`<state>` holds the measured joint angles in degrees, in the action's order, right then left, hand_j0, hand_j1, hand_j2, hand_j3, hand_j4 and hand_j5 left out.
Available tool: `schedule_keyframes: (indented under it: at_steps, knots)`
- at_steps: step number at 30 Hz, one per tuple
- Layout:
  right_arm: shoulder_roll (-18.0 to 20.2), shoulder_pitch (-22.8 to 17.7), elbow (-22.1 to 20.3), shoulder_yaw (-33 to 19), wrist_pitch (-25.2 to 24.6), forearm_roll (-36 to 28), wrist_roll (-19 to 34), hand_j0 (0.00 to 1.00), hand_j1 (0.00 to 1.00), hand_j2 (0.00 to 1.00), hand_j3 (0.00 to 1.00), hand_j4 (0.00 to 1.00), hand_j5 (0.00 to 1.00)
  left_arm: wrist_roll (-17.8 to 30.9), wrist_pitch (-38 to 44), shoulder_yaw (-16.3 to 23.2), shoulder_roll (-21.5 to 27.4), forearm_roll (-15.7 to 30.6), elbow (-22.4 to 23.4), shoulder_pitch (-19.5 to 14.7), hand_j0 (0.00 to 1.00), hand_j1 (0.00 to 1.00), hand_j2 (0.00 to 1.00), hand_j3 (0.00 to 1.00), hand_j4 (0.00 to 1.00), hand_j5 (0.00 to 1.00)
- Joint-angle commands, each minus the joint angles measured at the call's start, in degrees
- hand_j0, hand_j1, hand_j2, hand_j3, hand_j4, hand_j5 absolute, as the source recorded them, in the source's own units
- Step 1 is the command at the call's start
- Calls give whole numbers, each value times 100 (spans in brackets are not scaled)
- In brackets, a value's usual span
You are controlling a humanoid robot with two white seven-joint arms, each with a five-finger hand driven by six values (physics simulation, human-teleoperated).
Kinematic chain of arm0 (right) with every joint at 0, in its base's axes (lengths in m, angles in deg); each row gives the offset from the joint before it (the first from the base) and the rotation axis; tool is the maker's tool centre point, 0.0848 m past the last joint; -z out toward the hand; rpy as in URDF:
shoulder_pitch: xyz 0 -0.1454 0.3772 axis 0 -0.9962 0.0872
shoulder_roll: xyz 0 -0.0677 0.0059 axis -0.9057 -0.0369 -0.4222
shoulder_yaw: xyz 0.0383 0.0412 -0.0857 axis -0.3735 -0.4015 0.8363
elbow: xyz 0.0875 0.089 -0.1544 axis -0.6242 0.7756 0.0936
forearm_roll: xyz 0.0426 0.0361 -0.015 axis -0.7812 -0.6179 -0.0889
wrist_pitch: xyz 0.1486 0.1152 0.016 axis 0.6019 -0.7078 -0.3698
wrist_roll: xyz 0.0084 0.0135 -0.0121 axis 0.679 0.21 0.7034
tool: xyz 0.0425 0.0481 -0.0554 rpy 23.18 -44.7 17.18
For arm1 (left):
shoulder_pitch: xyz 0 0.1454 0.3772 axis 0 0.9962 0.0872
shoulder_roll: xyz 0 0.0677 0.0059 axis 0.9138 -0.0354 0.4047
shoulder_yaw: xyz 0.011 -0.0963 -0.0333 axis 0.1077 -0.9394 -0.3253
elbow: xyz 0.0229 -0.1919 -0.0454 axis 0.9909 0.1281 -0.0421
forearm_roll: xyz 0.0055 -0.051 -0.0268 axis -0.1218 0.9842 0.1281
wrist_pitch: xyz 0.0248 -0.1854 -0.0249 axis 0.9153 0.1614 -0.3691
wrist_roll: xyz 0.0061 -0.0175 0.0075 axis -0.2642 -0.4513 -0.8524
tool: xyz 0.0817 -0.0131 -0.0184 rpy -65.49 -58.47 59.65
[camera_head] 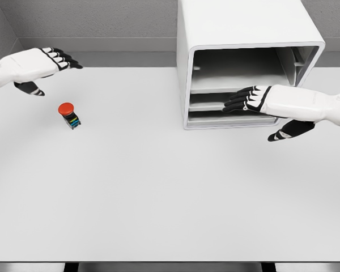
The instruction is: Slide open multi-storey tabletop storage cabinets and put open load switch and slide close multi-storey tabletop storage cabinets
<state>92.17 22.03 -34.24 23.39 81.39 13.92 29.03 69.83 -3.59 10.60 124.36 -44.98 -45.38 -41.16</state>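
A big, flat, pale grey worktop [158,198] holds a white boxy storage cabinet [243,34] at the back right, and its open front shows thin shelves or drawers inside, though it is hard to tell which. The right hand [272,102] reaches in front of the lower shelves with its black fingers [238,103] straight and apart, holding nothing. The left hand [37,62] hangs at the far left with fingers loose and holding nothing, and the small switch with a round red button [69,114] sits on the worktop near it, well apart from the cabinet.
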Motion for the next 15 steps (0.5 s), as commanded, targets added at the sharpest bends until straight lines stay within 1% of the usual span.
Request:
schedule_keyframes:
  at_steps: [1, 2, 3, 5, 8, 9, 11, 13, 15]
  knots:
    - [4, 0, -1, -3, -11, -42, -11, 100, 100, 100, 100, 100, 100, 4, 0, 137, 46, 113, -20, 9, 100, 100, 100, 100, 100, 100]
    - [4, 175, -1, -3, -11, -42, -29, 100, 100, 100, 100, 100, 100, 4, 0, 296, 54, 192, -20, 0, 100, 100, 100, 100, 100, 100]
    - [4, 202, 8, -3, -11, -51, -90, 100, 100, 100, 100, 100, 100, -4, 0, 304, 54, 192, -20, 0, 100, 100, 100, 100, 100, 100]
    - [-225, 193, 8, -3, -11, -60, -266, 100, 100, 100, 100, 100, 100, -4, 0, 304, 89, 192, -20, 26, 100, 100, 100, 100, 100, 100]
    - [-260, 185, 8, 41, -11, -68, -310, 100, 100, 100, 100, 100, 100, -39, 0, 287, 213, 236, -38, 79, 100, 100, 100, 100, 100, 100]
    - [-322, 193, 8, 41, -11, -77, -354, 100, 100, 100, 100, 100, 100, -48, 0, 287, 248, 385, -46, 88, 100, 100, 100, 100, 100, 100]
    - [-418, 193, 8, 128, -11, -77, -354, 100, 100, 100, 100, 100, 100, -48, 0, 278, 432, 631, -240, 88, 100, 100, 100, 100, 100, 100]
    - [-462, 185, 8, 234, -11, -68, -354, 100, 100, 100, 100, 100, 100, -57, 0, 225, 423, 745, -354, 88, 100, 100, 100, 100, 100, 100]
    - [-497, 185, 8, 330, -11, -68, -345, 100, 100, 100, 100, 100, 100, -66, 0, 287, 432, 860, -380, 88, 100, 100, 100, 100, 100, 100]
